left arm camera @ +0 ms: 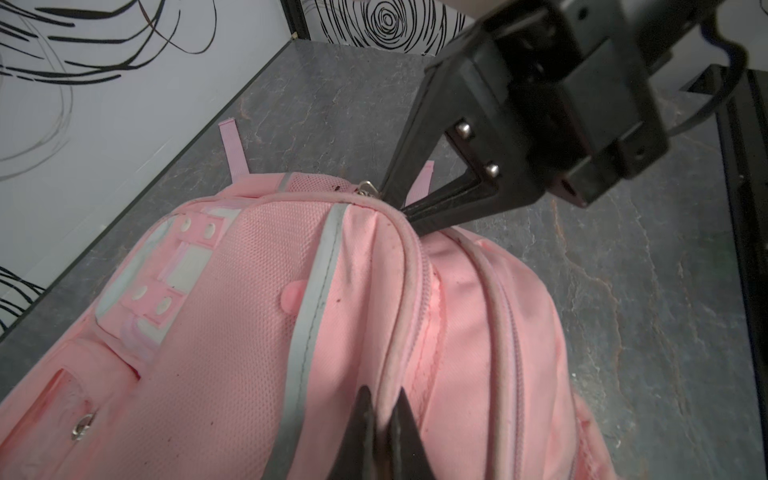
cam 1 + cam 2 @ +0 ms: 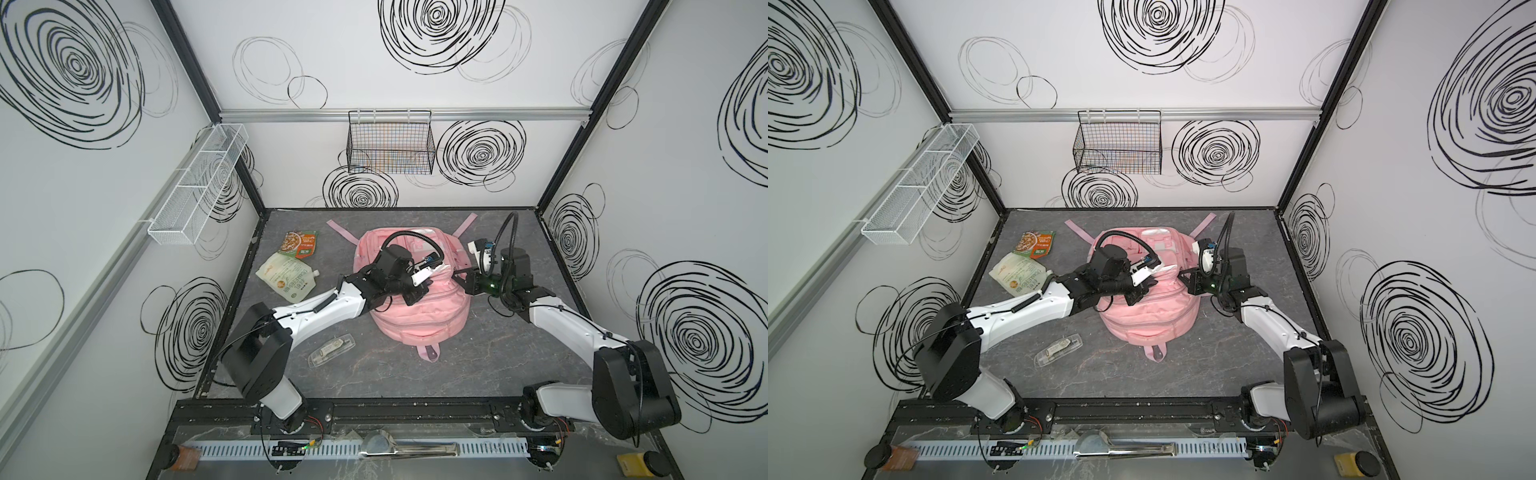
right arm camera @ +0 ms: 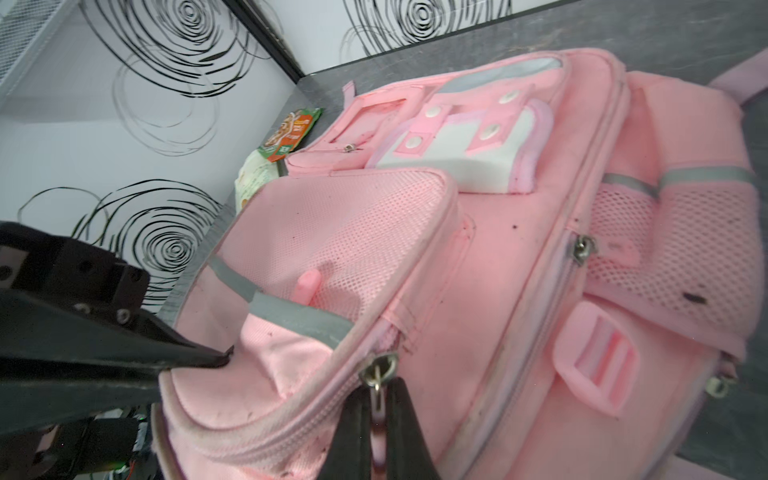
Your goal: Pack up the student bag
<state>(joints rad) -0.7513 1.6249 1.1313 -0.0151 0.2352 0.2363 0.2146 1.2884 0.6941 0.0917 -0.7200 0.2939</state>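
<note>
Clamping tight on a metal zipper pull (image 3: 377, 374) with the right gripper (image 3: 377, 395), right at the end of a zip track. Pinching closed with the left gripper (image 1: 382, 399) on the piped seam beside that same zip and bunching up a fold of pink cloth. Looking like bracing one side while tugging the other. Working the student bag (image 2: 419, 320) from two sides, with it lying face up in the middle of the table (image 2: 478, 374), top loop toward the arm bases, straps trailing toward the back wall.

Guessing on handling: looking soft and floppy, wrinkling wherever squeezed, so probably not holding its shape while getting opened. Likely weighing little while empty. Not seeming fragile, or slippery either, going by the woven and mesh panels. Going for the zipper pulls for opening, and the piped seams or top loop for anchoring. Steering clear of the loose mesh, probably just stretching instead of pulling.

Counting up:
- one bag, two grippers
- at least three metal zipper pulls showing in the right wrist view
- two pouches lying left of the bag in both top views, one orange-green pouch (image 2: 300, 245) and one pale spouted pouch (image 2: 286, 277), touching or overlapping
- one clear plastic case (image 2: 331, 350) sitting nearer the arm bases
- two baskets hanging on the walls, one black basket (image 2: 390, 143) and one white basket (image 2: 199, 183)
</note>
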